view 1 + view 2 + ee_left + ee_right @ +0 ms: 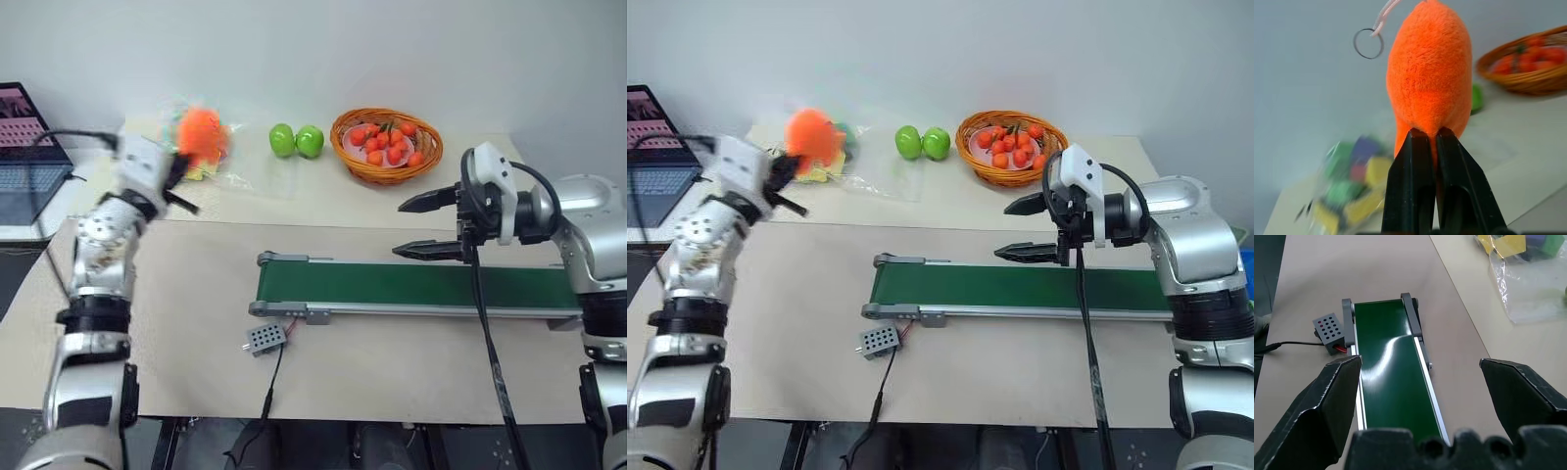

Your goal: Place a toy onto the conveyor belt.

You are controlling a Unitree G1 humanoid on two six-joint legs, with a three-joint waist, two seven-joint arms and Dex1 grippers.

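control box [265,339]: sits near the front edge of the table [196,323], on its wire.
conveyor belt [411,286]: lies across the middle of the table; nothing is on it.
right gripper [423,226]: fingers wide apart, holding nothing, just above the belt.
left gripper [174,174]: pinched tight on the toy [201,134], held up over the back left corner.
basket [386,146]: by the back edge, full of small fruits.
risk: the pinch is only on the toy's bottom tip, so I think it could slip out and miss the belt.

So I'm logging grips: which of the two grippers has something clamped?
The left gripper, shut on the orange toy. The right gripper stands open over the conveyor belt.
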